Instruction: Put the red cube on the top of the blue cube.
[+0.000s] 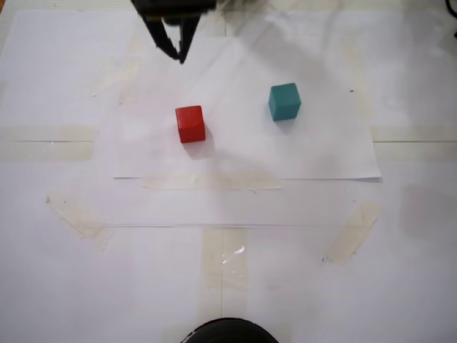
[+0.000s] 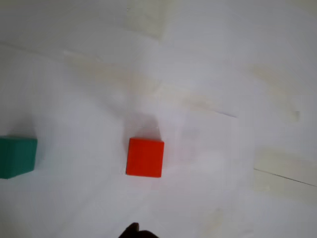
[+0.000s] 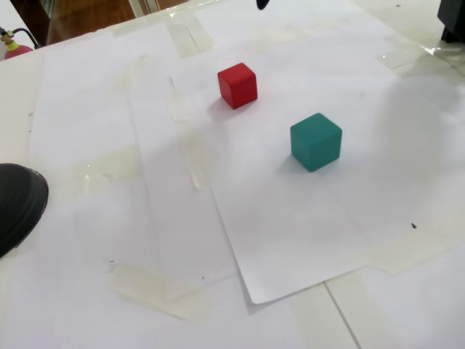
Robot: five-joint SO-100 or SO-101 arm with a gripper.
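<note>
Fixed view: gripper [image 1: 179,54] up at the far edge, empty
Fingers nearly closed, well clear of red cube [image 1: 191,123] and blue cube [image 1: 285,101].

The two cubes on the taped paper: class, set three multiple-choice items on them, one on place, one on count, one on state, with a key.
1. In the wrist view, the blue cube lies where from the red cube?
A left
B right
C on top

2. How many cubes are there?
A one
B two
C three

3. The gripper is
A gripping the red cube
B above the paper, empty
C pressing the blue cube

Key: A, at the left edge; B, one red, one teal; B, nothing sits between its fingers.
</note>
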